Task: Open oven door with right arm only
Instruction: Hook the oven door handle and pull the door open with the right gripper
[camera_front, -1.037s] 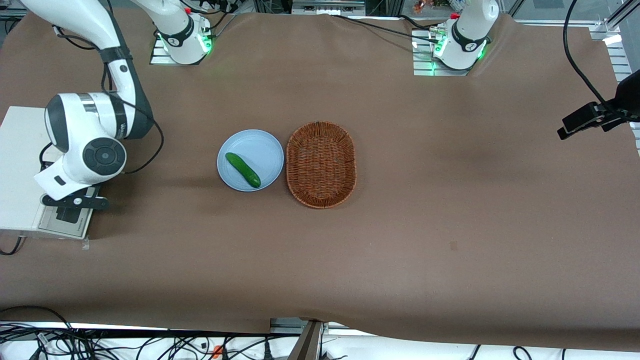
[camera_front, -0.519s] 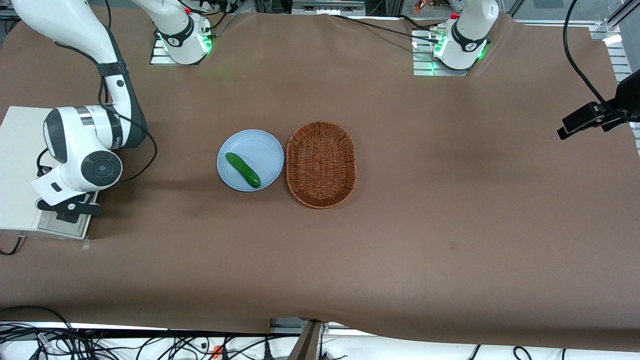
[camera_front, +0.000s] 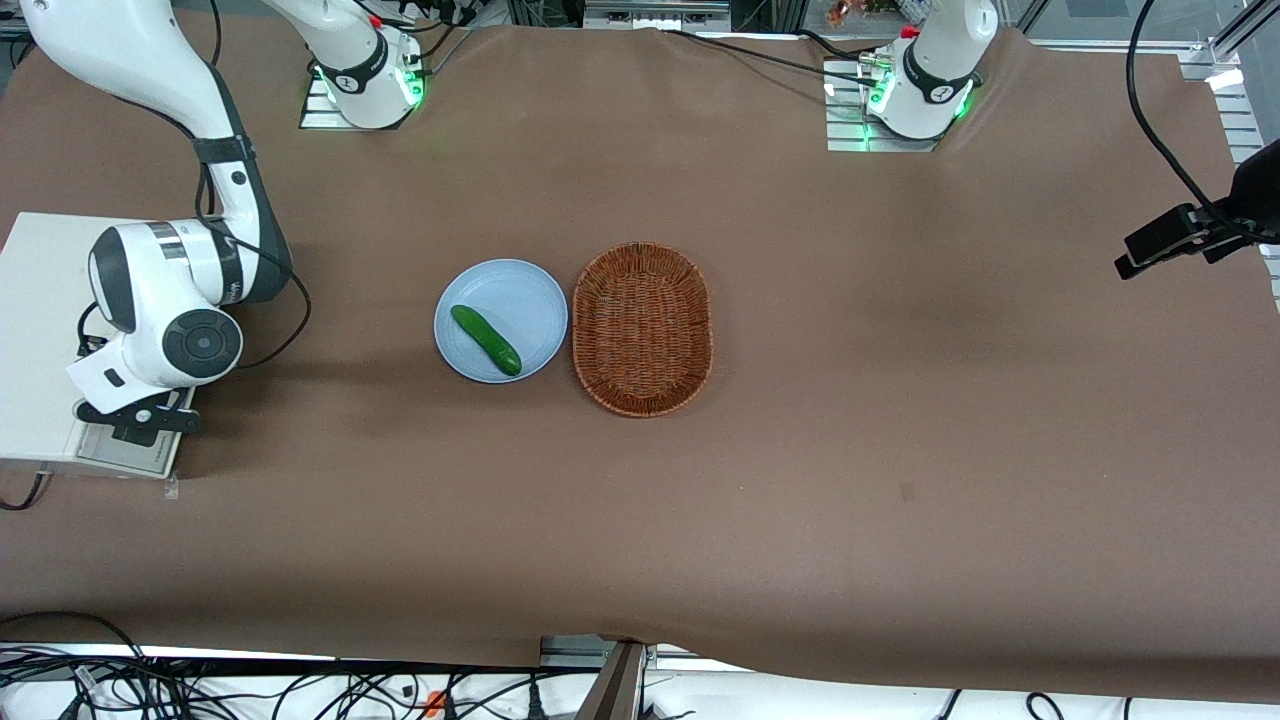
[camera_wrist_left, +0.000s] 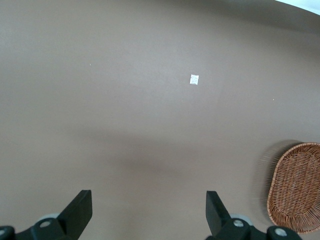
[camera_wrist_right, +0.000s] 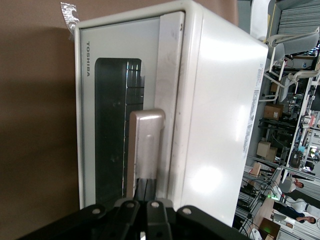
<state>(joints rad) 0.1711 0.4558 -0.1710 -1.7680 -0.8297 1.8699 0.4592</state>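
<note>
Right wrist view gives me what the front view cannot: the face of the oven door, cream-white with a dark glass window and the maker's name along one edge, sitting flush against the oven body. I see the silver handle running down toward the black jaws, which sit right at the handle's end; the jaws are shut, and the handle is not between them.

From the front view I only get the oven's top at about 9 o'clock on the bench, at the working arm's end, with the right arm bent over its door edge and the jaws low against it.

At the bench's middle, a pale blue plate carries one cucumber. A wicker basket lies just beside the plate, toward the parked arm's end.
</note>
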